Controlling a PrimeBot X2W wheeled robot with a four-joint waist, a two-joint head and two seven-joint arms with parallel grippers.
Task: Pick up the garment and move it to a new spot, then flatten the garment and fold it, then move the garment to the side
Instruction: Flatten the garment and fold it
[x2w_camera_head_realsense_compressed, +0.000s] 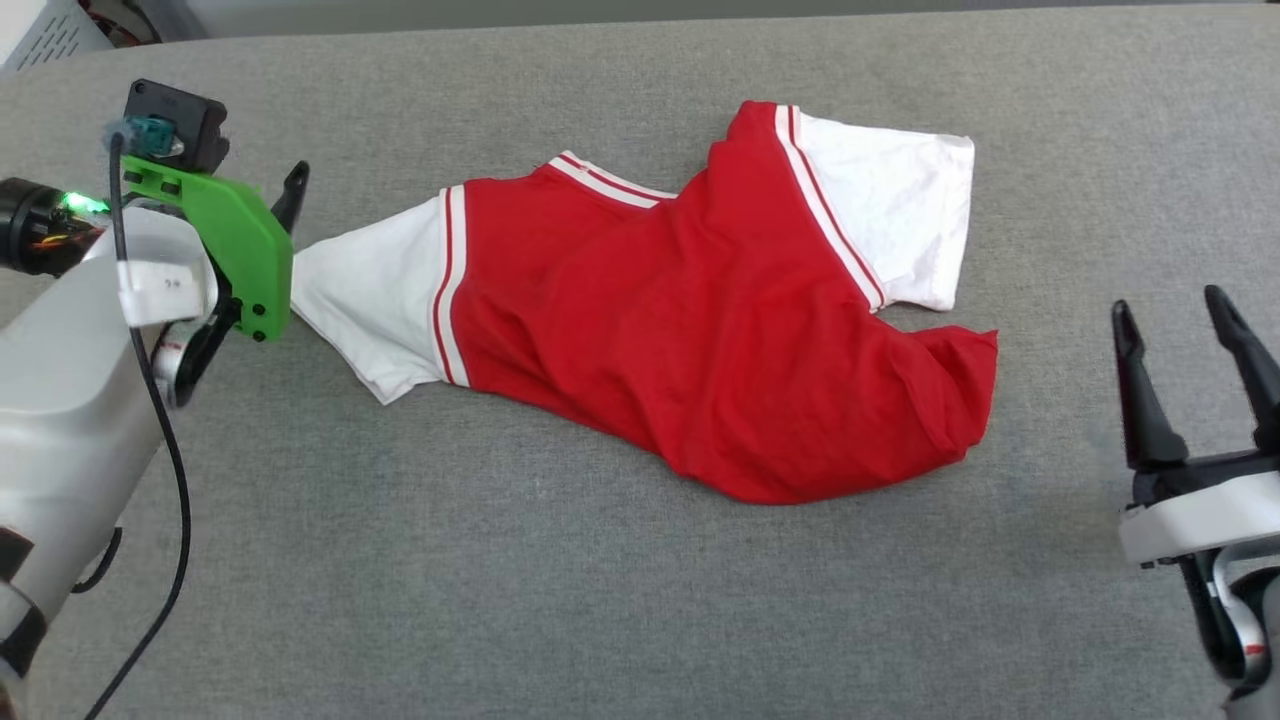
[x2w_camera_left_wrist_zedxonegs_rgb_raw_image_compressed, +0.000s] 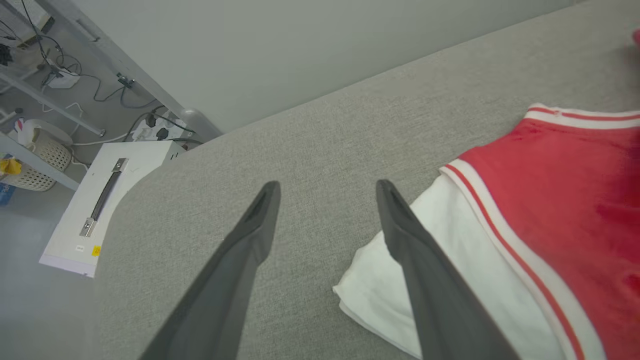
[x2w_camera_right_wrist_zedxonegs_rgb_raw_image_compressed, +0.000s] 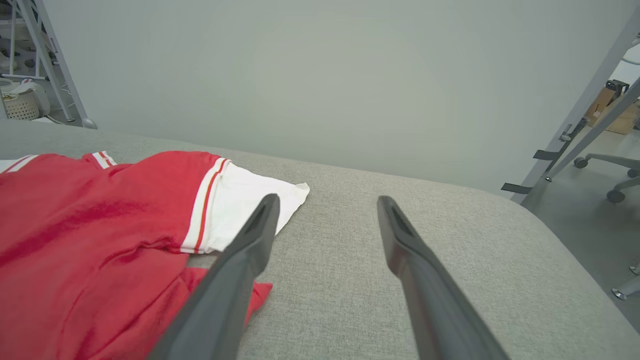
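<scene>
Grey woven fabric tabletop (x2w_camera_head_realsense_compressed: 640, 560) carries the crumpled red jersey T-shirt with white striped-trim sleeves (x2w_camera_head_realsense_compressed: 700, 330) at centre. Left gripper (x2w_camera_left_wrist_zedxonegs_rgb_raw_image_compressed: 327, 187), at nine o'clock beside one sleeve, gapes empty. Right gripper (x2w_camera_head_realsense_compressed: 1168, 300), at four o'clock, is spread and empty.

bright, even, diffuse light in all views. red jersey t-shirt with white short sleeves (x2w_camera_head_realsense_compressed: 700, 330) throws thin soft shadow on grey woven fabric table surface (x2w_camera_head_realsense_compressed: 600, 600). head view sharp. left wrist view: red cloth smeared at right edge. wrist views bend table edge into curve.
</scene>
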